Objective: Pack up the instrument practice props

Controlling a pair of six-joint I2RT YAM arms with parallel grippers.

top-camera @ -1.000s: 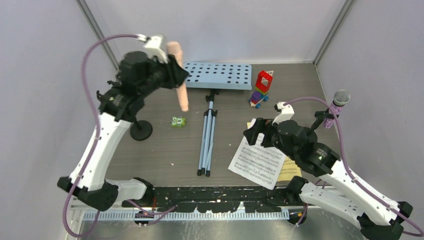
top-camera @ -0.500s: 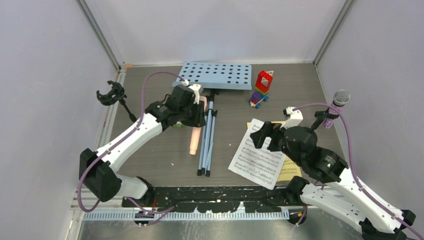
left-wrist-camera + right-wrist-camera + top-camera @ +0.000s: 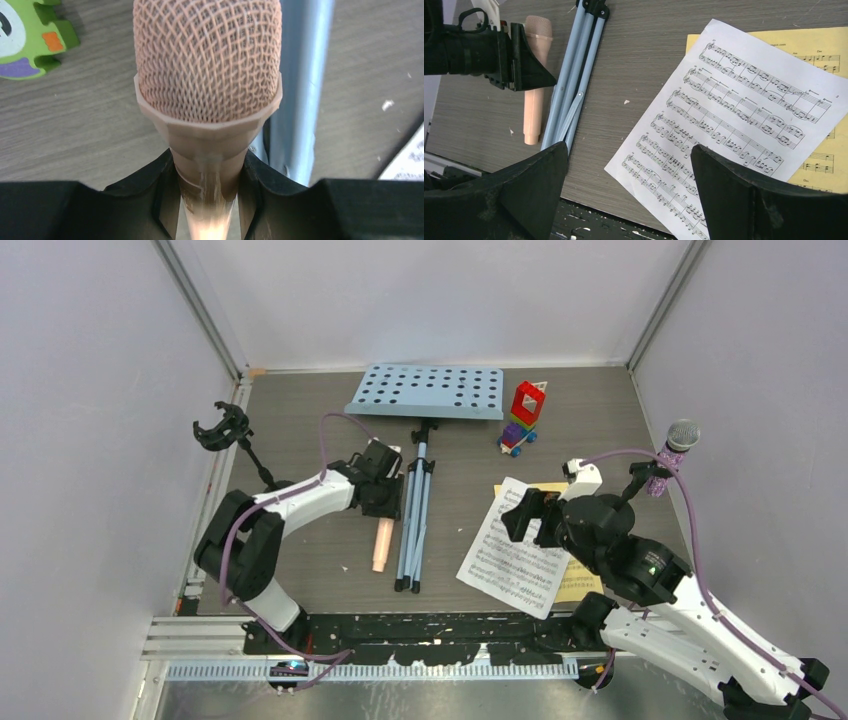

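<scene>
While the left fingers clamp the peach microphone, it lies parallel to the tripod legs, just beside them. The right fingers gape wide over the white score sheet.

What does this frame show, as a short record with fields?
left jaws: closed on the peach microphone, low beside the tripod legs
right jaws: open over the white score sheet
purple microphone: upright in the right holder
left holder: empty
music rack: far side, legs folded
</scene>
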